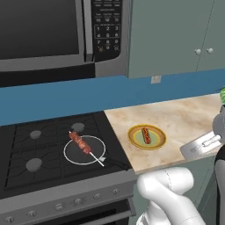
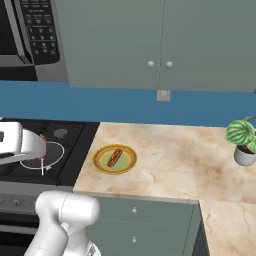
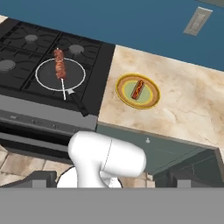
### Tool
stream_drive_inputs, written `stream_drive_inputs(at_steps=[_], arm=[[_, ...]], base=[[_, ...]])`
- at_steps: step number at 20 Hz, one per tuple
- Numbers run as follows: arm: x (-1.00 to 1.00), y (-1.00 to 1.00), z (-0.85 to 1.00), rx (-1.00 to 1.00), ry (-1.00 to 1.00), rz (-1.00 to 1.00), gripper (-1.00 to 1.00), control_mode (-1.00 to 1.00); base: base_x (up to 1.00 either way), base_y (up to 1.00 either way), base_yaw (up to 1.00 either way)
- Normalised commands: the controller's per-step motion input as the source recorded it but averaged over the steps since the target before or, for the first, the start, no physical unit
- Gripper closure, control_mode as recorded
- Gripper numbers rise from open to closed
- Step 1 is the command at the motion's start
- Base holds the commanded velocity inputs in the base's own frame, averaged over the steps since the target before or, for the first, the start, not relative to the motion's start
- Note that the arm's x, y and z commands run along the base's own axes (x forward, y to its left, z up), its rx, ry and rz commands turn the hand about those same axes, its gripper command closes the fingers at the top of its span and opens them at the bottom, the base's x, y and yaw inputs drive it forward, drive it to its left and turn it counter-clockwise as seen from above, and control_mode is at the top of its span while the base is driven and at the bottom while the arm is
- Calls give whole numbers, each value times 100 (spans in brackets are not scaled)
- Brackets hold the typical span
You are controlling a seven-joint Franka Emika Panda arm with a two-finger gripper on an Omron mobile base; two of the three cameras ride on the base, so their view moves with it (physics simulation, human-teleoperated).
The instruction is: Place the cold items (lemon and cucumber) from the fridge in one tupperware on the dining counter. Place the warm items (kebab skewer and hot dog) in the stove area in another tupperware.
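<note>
Left base view is showing the black gas stove top point(image 1: 48, 145) sitting to the left of the beige marble table point(image 1: 184, 118), with a dark frying pan point(image 1: 84, 150) resting on the stove's front right burner. A kebab skewer of reddish-brown meat chunks on a thin pale stick point(image 1: 81, 144) is lying across the pan, its stick end pointing toward the stove's front edge. Just right of the stove, a round yellow plate with a green centre point(image 1: 146, 136) is sitting on the table, and a hot dog in its bun point(image 1: 146, 135) is lying on it — well apart from the skewer. A silver and black microwave point(image 1: 57, 30) is hanging above the stove, and grey-green wall cabinets point(image 1: 176, 35) are hanging over the table.

The right base view is showing a potted plant with striped green leaves in a white pot point(image 2: 243, 140) standing on the table, far to the right of the plate.

The tool point(image 3: 112, 183) is showing in the hand view as two dark tips at the bottom — they are standing wide apart, gripping nothing, and looking down from a distance at both the pan and the plate.
</note>
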Motion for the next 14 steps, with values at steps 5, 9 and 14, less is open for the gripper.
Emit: stream_drive_inputs(at_steps=[5,9,14], arm=[[34,-29,-48,5,14,-36,-100,-100],[56,-31,-47,9,8,-31,-100,-100],[37,-16,-46,5,-15,-1,-100,-100]], base=[[0,0,0],[0,0,0],[0,0,0]])
